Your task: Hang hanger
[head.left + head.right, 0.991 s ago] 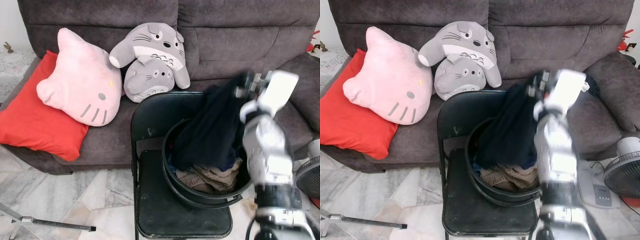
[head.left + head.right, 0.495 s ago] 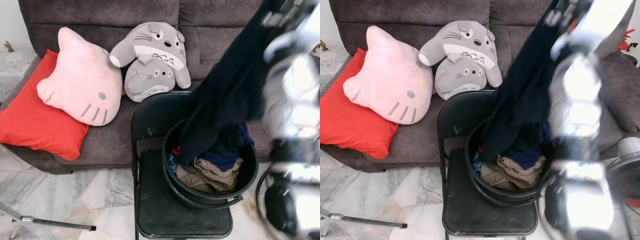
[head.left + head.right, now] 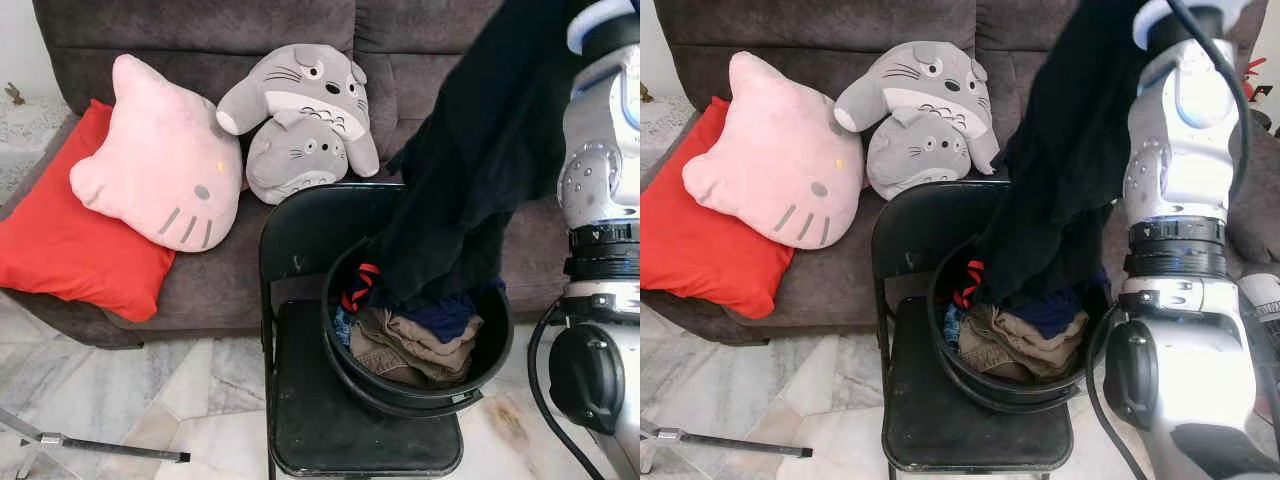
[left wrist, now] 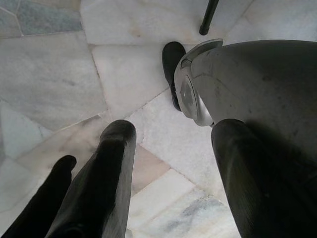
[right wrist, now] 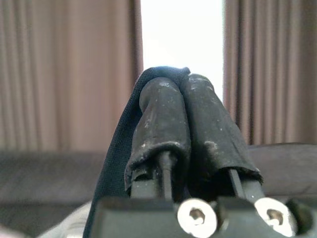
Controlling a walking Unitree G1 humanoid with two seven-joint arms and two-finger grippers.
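R arm (image 3: 1175,190) raised high at the robot's right, silver forearm upright, top out of the head views. R gripper (image 5: 184,84) seen in wrist view: both fingers (image 5: 161,119) clenched tight together, edge of a dark garment (image 3: 480,150) pinched between them and draped over the tip + down one side. Curtains (image 5: 64,69) and a bright window gap (image 5: 181,32) behind the fingers, sofa back low in that view.

Garment hangs from up by the R arm, long dark sheet falling diagonally, lower end still inside the basket (image 3: 345,365). No hanger can be made out; the thing held is cloth.

Basket = black, round, sits on a black folding chair (image 3: 300,420), just in front of the sofa (image 3: 440,60). Inside: tan clothes (image 3: 405,345), a blue piece (image 3: 445,315), bit of red/black strap (image 3: 358,285) at the far-left rim beside the garment's hem.

Sofa: dark grey. On it a red cushion (image 3: 60,240) at far left, pink cat plush (image 3: 160,170) leaning on it, two grey plushes (image 3: 300,120) stacked at centre, apart from the garment.

Floor (image 3: 120,400): pale marble tiles; metal stand leg (image 3: 90,447) at lower left.

L gripper (image 4: 168,144) hangs low over the floor, fingers (image 4: 106,183) spread apart, nothing between them; robot's grey leg and black foot (image 4: 173,69) next to it.
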